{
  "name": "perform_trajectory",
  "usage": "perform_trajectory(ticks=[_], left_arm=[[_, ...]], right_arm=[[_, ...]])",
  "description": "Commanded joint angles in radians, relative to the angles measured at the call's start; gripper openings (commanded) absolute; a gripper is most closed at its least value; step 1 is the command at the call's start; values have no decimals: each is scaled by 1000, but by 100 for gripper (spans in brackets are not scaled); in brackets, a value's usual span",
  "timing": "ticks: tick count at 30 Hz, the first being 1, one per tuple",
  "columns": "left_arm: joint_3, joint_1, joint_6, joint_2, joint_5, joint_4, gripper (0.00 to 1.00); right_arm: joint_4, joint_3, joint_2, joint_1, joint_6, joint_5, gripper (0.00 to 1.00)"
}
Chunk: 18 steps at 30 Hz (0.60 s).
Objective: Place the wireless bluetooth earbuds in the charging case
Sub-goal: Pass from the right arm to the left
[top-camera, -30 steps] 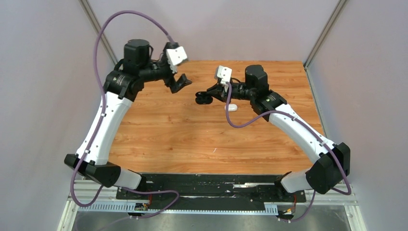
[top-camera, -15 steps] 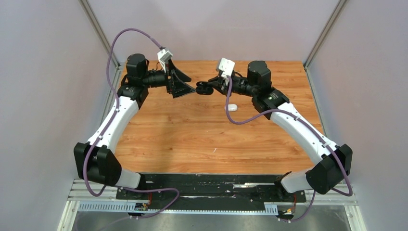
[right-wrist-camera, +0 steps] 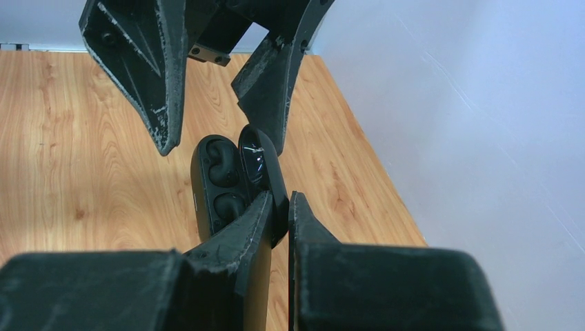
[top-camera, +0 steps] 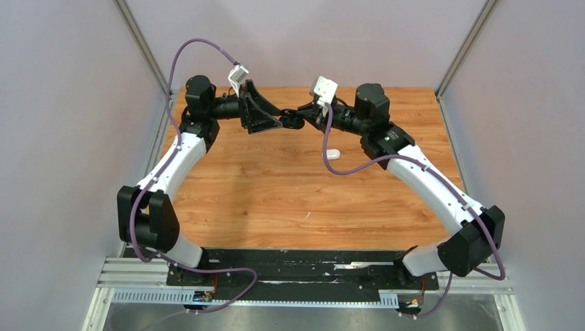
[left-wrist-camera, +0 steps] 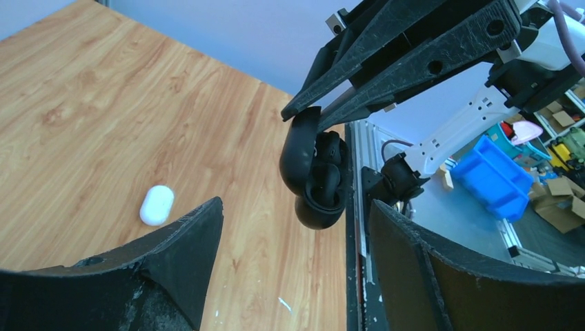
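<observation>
Pinching the open black charging case [right-wrist-camera: 234, 183], right end effector [right-wrist-camera: 281, 200]; left end effector [left-wrist-camera: 295, 207] spread; interior wrist-view only.

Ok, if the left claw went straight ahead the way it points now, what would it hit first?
Most likely the open black charging case, which the right claw holds right in front of the left claw, whose fingers are spread. Exact depth is unclear.

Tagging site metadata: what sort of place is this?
Probably a lab or workshop robot cell: wooden tabletop enclosed by plain panels on metal framing, blue storage bin and cardboard boxes beyond it.
</observation>
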Motion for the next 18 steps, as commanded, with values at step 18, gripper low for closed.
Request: perform_trajectory(ticks=[18], left_arm=[[-3,-16,-230,88,66,331,68]], right_arm=[[130,73,44,26,79,72,0]])
